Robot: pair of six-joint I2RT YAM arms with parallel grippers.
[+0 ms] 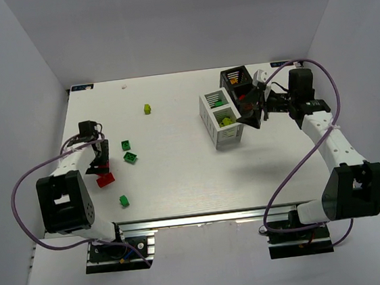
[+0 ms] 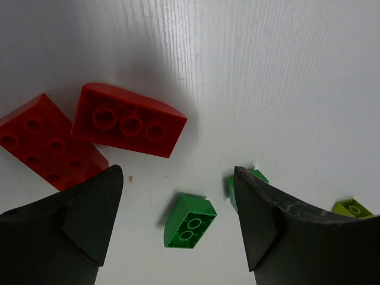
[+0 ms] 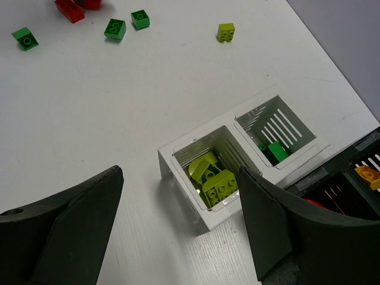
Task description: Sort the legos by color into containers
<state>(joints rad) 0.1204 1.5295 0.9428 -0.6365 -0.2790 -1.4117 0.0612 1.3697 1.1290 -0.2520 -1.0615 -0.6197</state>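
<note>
My left gripper (image 1: 100, 164) hangs open over the table's left side, nothing between its fingers. Just past its fingertips lie two red legos (image 2: 127, 120) (image 2: 41, 142), and a green lego (image 2: 190, 221) shows in the gap on the table. A second green lego (image 2: 256, 176) is partly hidden by one finger. My right gripper (image 1: 251, 114) is open and empty above the white container (image 3: 178, 163). One of its compartments holds lime legos (image 3: 217, 180), the other green legos (image 3: 274, 151). The black container (image 1: 237, 82) behind it holds orange (image 3: 368, 173) and red pieces.
Loose on the table are a lime lego (image 1: 147, 109) toward the back, two green legos (image 1: 130, 157) right of my left gripper and another green one (image 1: 124, 200) near the front edge. White walls surround the table.
</note>
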